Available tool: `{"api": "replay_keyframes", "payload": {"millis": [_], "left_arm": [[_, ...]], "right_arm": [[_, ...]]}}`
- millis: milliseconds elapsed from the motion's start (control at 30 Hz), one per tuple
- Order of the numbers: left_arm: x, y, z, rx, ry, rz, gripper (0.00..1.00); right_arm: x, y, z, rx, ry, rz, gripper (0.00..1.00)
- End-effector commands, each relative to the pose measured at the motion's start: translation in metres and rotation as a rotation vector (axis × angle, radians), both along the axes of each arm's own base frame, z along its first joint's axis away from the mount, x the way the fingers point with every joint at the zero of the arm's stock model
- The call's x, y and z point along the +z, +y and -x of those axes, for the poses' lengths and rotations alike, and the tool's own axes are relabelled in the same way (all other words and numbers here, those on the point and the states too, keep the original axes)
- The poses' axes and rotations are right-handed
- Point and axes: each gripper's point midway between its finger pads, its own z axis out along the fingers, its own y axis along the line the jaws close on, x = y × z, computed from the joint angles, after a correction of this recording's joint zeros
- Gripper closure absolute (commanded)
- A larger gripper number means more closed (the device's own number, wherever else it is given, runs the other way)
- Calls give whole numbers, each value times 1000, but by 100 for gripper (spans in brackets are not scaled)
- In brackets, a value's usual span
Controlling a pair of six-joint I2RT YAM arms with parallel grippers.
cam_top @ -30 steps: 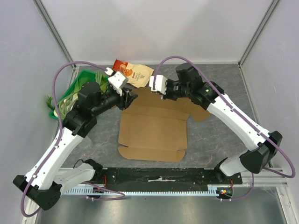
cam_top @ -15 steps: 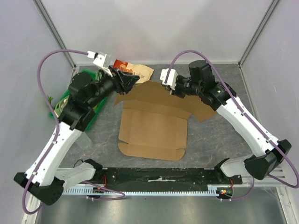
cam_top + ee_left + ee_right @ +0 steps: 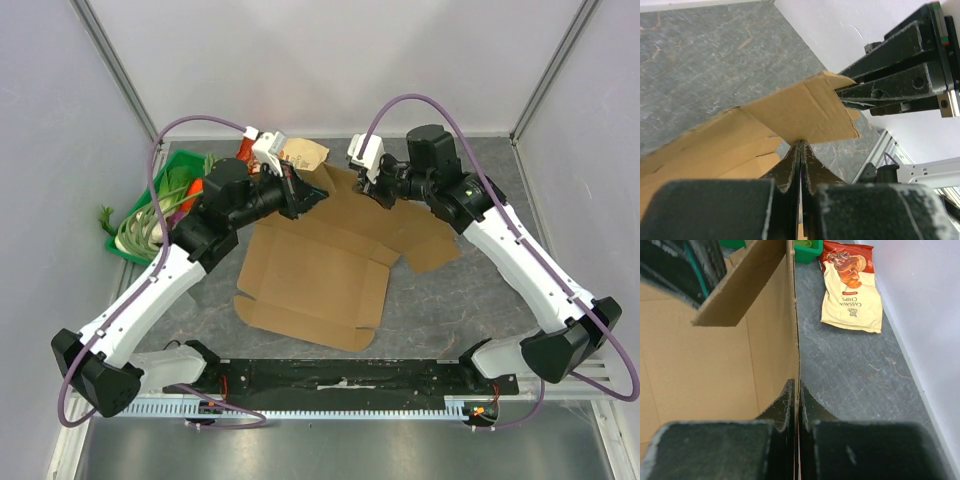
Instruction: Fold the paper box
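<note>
While vegetables (image 3: pixel 150 222) fill the bin (image 3: pixel 180 160), the paper box (image 3: pixel 320 280) lies unfolded.

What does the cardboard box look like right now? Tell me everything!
The cardboard box is plain brown and unprinted, mostly a flat cutout with creases and flaps. Its near part lies on the grey table, and its far flaps are lifted. The left gripper is shut with its tips against one raised flap, and the right gripper is shut on another upright edge.

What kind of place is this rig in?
Likely a lab robot test cell: plain white walls on aluminium posts, a grey tabletop, and staged props: paper box, snack bag, green bin.
</note>
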Motion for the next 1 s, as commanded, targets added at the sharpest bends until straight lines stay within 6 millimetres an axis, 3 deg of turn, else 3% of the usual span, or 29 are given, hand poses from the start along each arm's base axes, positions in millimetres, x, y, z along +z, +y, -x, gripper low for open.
{"api": "replay_keyframes", "payload": {"millis": [0,167,200,267,300,400,433,567,700,800,867,900,967], "left_arm": [[10,-15,1,-17,11,75,96],[16,-3,-4,42,-40,38,91],[25,6,-1,69,-88,33,85],[15,20,2,109,-105,4,75],[8,30,0,160,-115,-25,65],[-28,60,9,263,-76,-77,47],[-52,68,15,276,-41,-99,45],[-103,80,22,327,65,-109,37],[-129,90,7,429,113,-116,36],[-143,78,-10,427,156,-87,33],[-142,72,-25,424,145,-44,25],[-151,68,-32,401,150,-51,4],[-147,68,-45,391,108,-27,3]], "right_arm": [[36,11,1,4,-5,-128,100],[29,-10,-10,-156,7,-104,100],[24,-15,-13,-195,16,-97,100],[22,-25,-18,-284,29,-105,100],[13,-26,-15,-300,72,-107,100],[-11,-32,-5,-329,155,-77,100],[-17,-36,-2,-345,169,-67,100],[-31,-48,8,-363,188,-30,100],[-38,-60,7,-397,223,-20,100],[-34,-66,3,-424,261,-61,100],[-33,-65,4,-415,297,-79,100],[-32,-64,4,-412,306,-89,100],[-32,-58,8,-380,350,-120,100]]}}
